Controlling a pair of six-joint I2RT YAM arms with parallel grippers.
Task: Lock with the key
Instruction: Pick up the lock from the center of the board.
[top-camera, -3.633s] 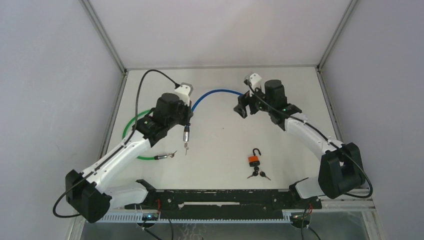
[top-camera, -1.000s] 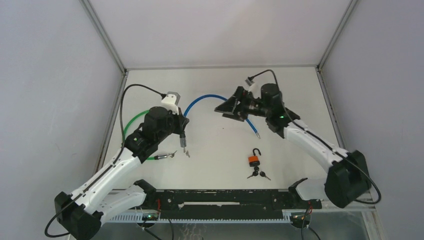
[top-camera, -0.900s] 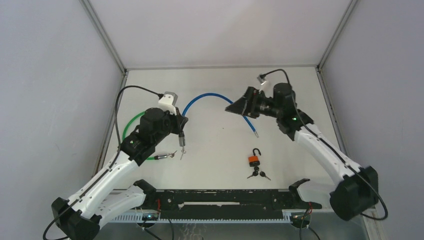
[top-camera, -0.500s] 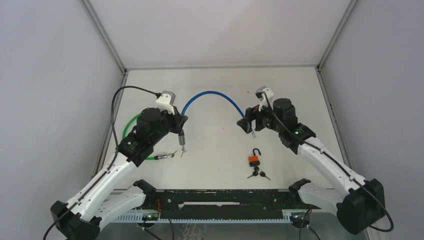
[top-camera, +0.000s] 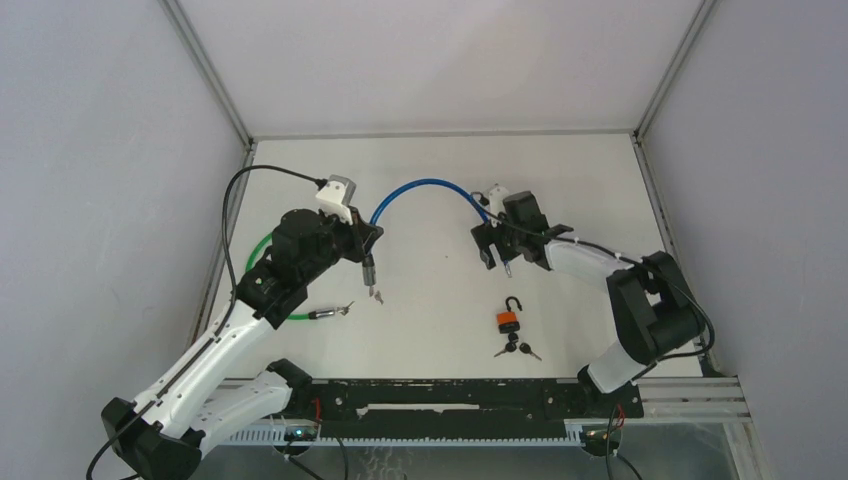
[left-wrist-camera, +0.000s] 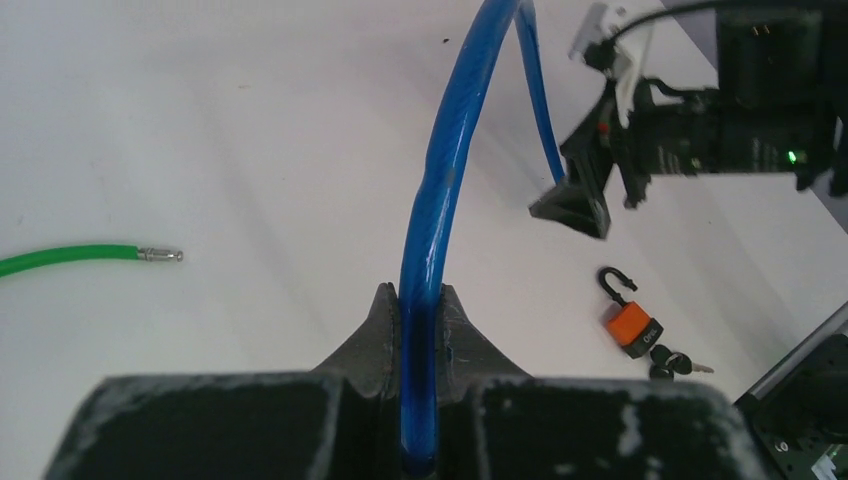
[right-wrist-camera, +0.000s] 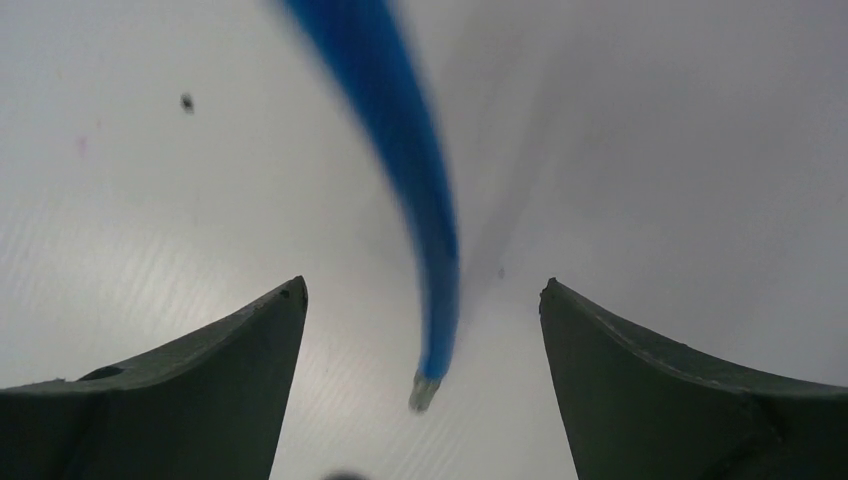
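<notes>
A blue cable (top-camera: 428, 185) arches across the table between both arms. My left gripper (top-camera: 364, 246) is shut on one end of it; in the left wrist view the cable (left-wrist-camera: 432, 220) rises straight out from between the pinched fingers (left-wrist-camera: 372, 335). My right gripper (right-wrist-camera: 423, 290) stands wide open around the cable's other end (right-wrist-camera: 430, 300), whose metal tip (right-wrist-camera: 422, 392) hangs free between the fingers, touching neither. In the top view that gripper (top-camera: 496, 250) hovers at mid-table. The orange padlock (top-camera: 508, 320), shackle open, lies on the table with black keys (top-camera: 516, 348) beside it.
A green cable (top-camera: 258, 258) loops at the left, its metal end (top-camera: 330, 312) near the left arm. A black rail (top-camera: 440, 398) runs along the near edge. White walls enclose the table (top-camera: 430, 290) on three sides.
The right arm swung back toward the centre and lowered over the blue cable's free end, its jaws opening wider. The left gripper kept its hold and rose a little.
</notes>
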